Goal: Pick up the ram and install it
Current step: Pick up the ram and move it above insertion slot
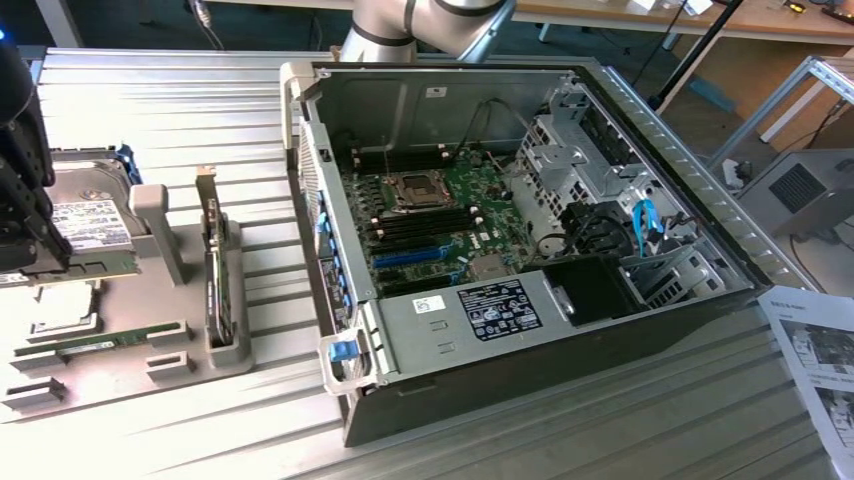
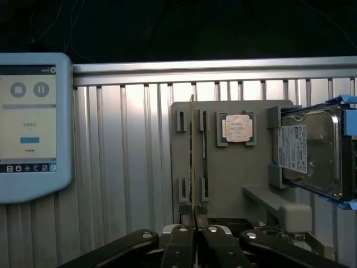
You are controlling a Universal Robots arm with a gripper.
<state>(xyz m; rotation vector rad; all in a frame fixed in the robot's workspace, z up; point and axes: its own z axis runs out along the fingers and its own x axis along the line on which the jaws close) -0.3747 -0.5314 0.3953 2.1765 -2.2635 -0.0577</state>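
Observation:
The ram (image 2: 192, 151) is a thin green stick, seen edge-on in the wrist view, and my gripper (image 2: 193, 216) is shut on it near its middle. In the exterior view the gripper (image 1: 30, 270) is at the far left, with the ram (image 1: 87, 267) sticking out from it towards the exterior view's right, a little above the grey holder (image 1: 127, 375). A second green stick (image 1: 100, 341) lies in a slot of the holder (image 2: 234, 178), right beside the held one (image 2: 204, 151). The motherboard (image 1: 461, 185) with its black slots (image 1: 424, 225) lies inside the open computer case (image 1: 400, 100).
On the holder sit a hard drive (image 2: 312, 148), a square silver processor chip (image 2: 237, 128) and an upright card with a metal bracket (image 1: 214, 270). A touchscreen pendant (image 2: 30, 123) lies on the ribbed metal table. A printed sheet (image 1: 817, 350) lies to the exterior view's right of the case.

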